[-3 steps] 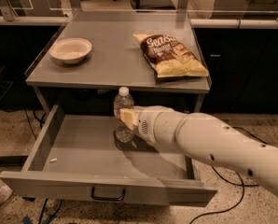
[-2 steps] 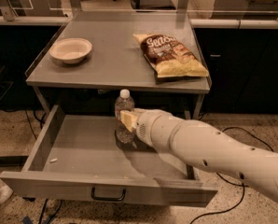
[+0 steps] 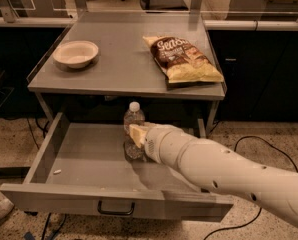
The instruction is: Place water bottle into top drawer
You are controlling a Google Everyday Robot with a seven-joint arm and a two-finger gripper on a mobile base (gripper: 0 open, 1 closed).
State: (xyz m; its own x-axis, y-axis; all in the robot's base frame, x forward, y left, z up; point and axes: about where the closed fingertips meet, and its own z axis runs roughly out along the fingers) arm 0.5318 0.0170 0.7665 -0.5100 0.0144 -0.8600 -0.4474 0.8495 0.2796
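The water bottle (image 3: 133,117), clear with a white cap, stands upright inside the open top drawer (image 3: 84,159), near its middle back. My gripper (image 3: 135,134) reaches in from the right on a thick white arm and sits around the bottle's lower half. The bottle's base (image 3: 133,151) shows below the gripper, close to or on the drawer floor. The drawer is pulled far out, with its grey front panel and dark bar handle (image 3: 116,209) nearest the camera.
On the grey tabletop (image 3: 119,64) above the drawer lie a beige bowl (image 3: 76,53) at the left and a chip bag (image 3: 183,59) at the right. A small white scrap (image 3: 57,172) lies on the drawer floor at the left. A black cable (image 3: 249,149) runs over the floor at the right.
My arm has moved slightly down and the bottle with the gripper has stayed at nearly the same spot in the drawer.
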